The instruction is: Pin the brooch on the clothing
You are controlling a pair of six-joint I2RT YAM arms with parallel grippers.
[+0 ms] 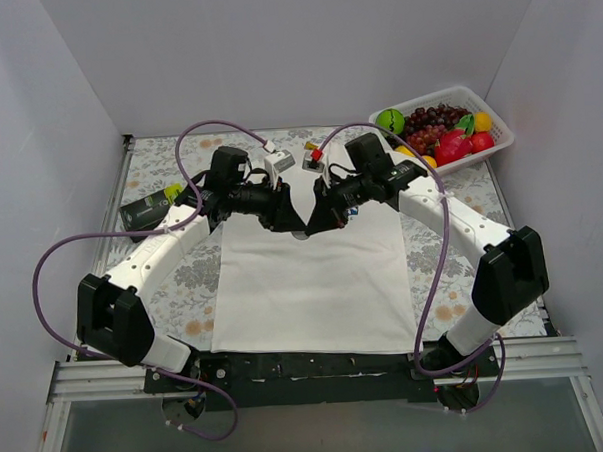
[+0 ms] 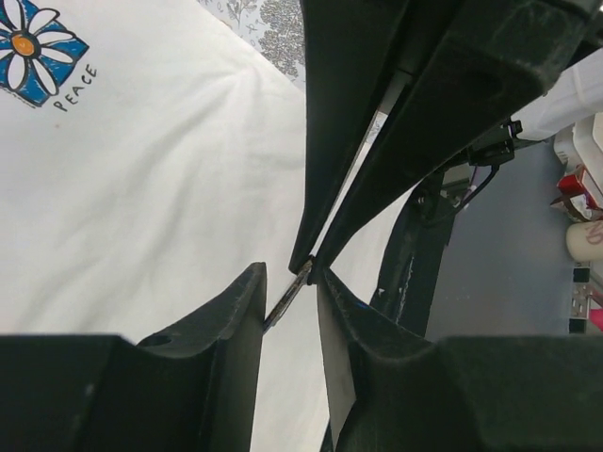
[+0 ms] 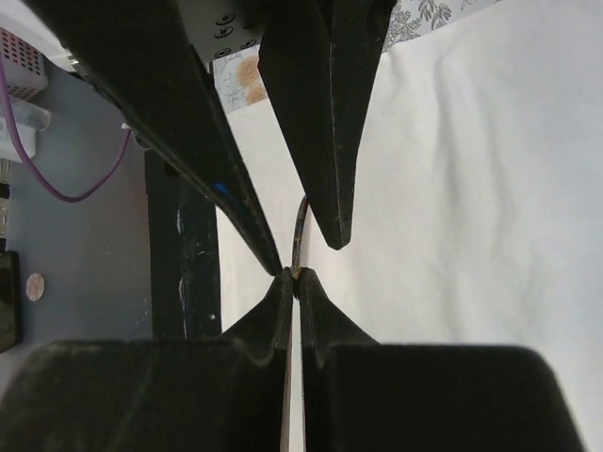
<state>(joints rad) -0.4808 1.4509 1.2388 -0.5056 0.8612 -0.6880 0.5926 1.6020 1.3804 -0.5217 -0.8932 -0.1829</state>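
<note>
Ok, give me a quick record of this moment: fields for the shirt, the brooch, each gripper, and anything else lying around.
clothing: white T-shirt spread flat, blue flower print facing up
brooch: seen edge-on as a thin piece, held above the T-shirt, not yet pinned
right gripper: shut on the brooch
left gripper: jaws apart, one on either side of the brooch
elsewhere: fruit basket at the far right corner

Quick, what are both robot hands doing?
Left gripper: fingers open, nothing gripped.
Right gripper: fingers shut on the tiny dark brooch, seen edge-on.
</note>
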